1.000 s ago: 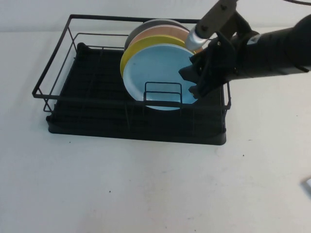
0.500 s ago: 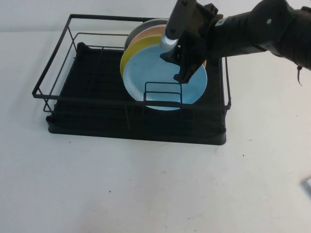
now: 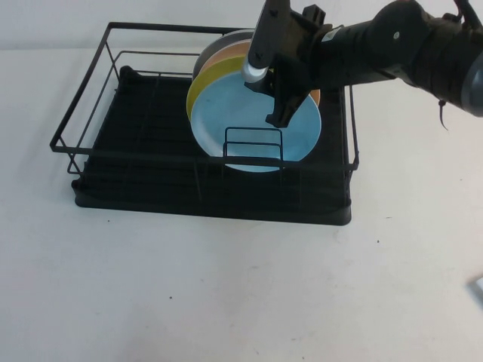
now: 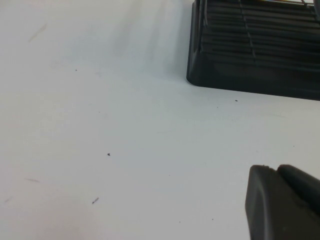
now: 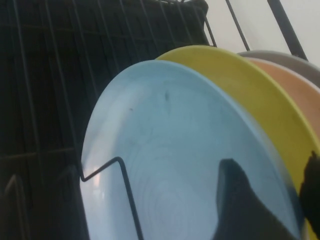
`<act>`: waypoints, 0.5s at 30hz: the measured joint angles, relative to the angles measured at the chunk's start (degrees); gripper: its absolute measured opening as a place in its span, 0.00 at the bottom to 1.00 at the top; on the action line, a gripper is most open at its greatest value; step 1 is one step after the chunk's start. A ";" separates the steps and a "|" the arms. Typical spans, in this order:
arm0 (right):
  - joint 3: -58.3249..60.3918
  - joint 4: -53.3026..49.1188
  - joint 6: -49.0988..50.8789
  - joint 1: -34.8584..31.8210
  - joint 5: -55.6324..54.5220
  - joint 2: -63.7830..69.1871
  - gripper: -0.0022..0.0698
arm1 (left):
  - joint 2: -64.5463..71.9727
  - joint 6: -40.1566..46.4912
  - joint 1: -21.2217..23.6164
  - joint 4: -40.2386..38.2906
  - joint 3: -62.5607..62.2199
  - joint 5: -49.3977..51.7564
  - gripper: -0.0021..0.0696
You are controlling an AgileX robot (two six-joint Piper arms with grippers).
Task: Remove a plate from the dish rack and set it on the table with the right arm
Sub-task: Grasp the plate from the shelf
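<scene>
The right end effector [image 3: 281, 96], open, straddles the top rim of the upright blue plate [image 3: 245, 124] in the dish rack [image 3: 83, 105]; the left end effector [image 4: 282, 202] waits above the counter [image 3: 226, 294], its state I cannot tell.

yellow plate [image 3: 202, 83] crowds just behind the plate [image 3: 243, 113].

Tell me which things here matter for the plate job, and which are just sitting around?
In the job:
light blue plate
dish rack
table
right gripper, open fingers astride the blue plate's top rim

Just there:
yellow plate
pink plate
grey plate
left gripper, parked over the table
</scene>
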 joint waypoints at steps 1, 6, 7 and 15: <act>0.02 0.00 -0.09 -0.13 -0.06 0.13 0.37 | 0.00 0.00 0.00 0.00 0.00 0.00 0.02; 0.02 -0.67 -0.09 -0.63 0.52 1.26 0.37 | 0.00 0.00 0.00 0.00 0.00 0.00 0.02; 0.02 -0.73 -0.09 -0.74 0.52 1.47 0.37 | 0.00 0.00 0.00 0.00 0.00 0.00 0.02; 0.02 -1.90 -0.09 -1.38 0.52 2.05 0.35 | 0.00 0.00 0.00 0.00 0.00 0.00 0.02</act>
